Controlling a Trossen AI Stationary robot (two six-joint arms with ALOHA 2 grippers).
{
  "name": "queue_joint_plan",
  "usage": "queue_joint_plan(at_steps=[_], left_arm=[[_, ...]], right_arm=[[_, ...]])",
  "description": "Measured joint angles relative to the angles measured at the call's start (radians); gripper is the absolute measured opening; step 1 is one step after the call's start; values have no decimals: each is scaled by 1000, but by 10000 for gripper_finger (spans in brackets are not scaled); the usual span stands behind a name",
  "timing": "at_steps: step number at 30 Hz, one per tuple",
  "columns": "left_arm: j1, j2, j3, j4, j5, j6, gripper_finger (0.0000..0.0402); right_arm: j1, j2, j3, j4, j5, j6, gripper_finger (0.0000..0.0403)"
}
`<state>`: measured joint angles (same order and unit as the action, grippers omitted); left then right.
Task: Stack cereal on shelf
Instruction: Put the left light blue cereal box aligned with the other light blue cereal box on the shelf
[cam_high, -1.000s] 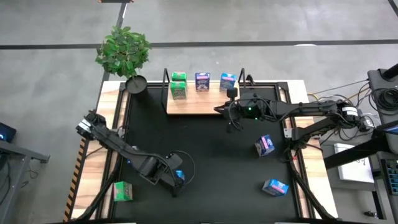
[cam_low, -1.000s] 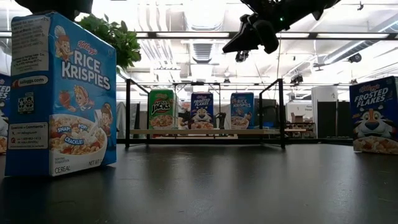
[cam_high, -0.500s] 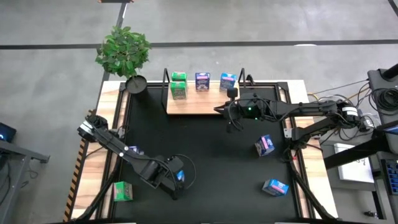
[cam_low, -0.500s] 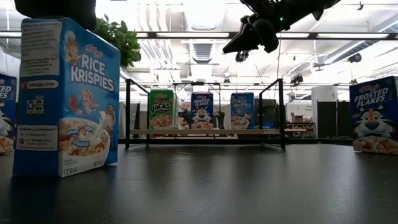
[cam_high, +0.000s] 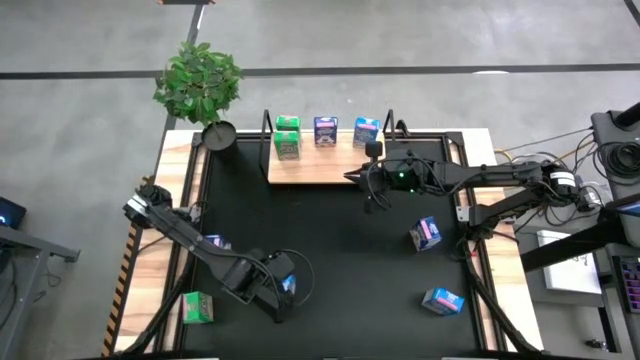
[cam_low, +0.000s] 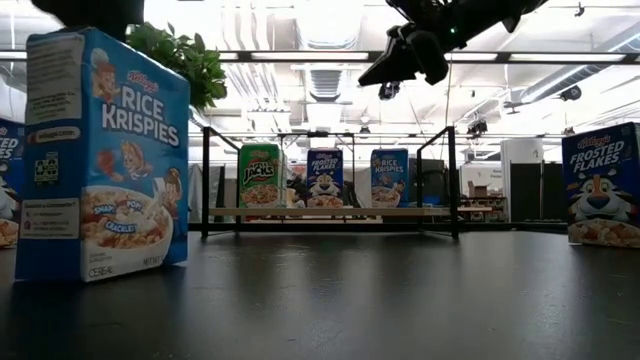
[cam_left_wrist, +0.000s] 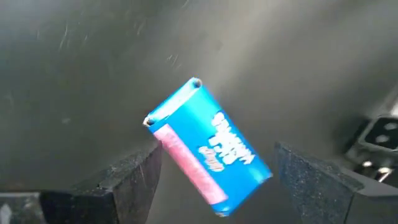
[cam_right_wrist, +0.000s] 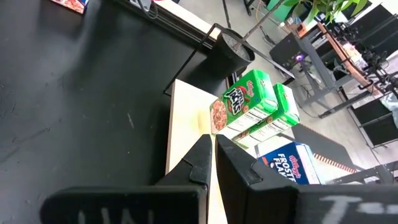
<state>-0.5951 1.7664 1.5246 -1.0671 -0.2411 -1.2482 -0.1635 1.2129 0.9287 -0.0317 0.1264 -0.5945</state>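
Here the left gripper (cam_left_wrist: 214, 171), fingers wide apart, hovers above a blue carton (cam_left_wrist: 208, 146) without touching it; the right gripper (cam_right_wrist: 212, 152), pinched together, hovers by the shelf (cam_high: 315, 165).

Dark jointed arms (cam_high: 200, 240) (black cables)

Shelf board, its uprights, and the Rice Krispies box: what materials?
Shelf board: pale bare wood, matte, probably unfinished. Uprights: thin black rod, likely painted metal. Rice Krispies box: printed cardboard carton with a slight sheen and folded edges.
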Motion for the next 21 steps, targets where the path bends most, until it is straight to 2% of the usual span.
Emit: queue_joint_plan(at_steps=[3, 11, 21], left_arm=[[-5, -1, 18, 6, -38, 9, 290], [-5, 18, 0, -50, -31, -54, 290], [-6, 46, 0, -29, -25, -32, 290]], right_arm=[[0, 0, 0, -14, 0, 0, 12], [0, 0, 0, -24, 0, 0, 12], [0, 0, 0, -24, 0, 2, 12]])
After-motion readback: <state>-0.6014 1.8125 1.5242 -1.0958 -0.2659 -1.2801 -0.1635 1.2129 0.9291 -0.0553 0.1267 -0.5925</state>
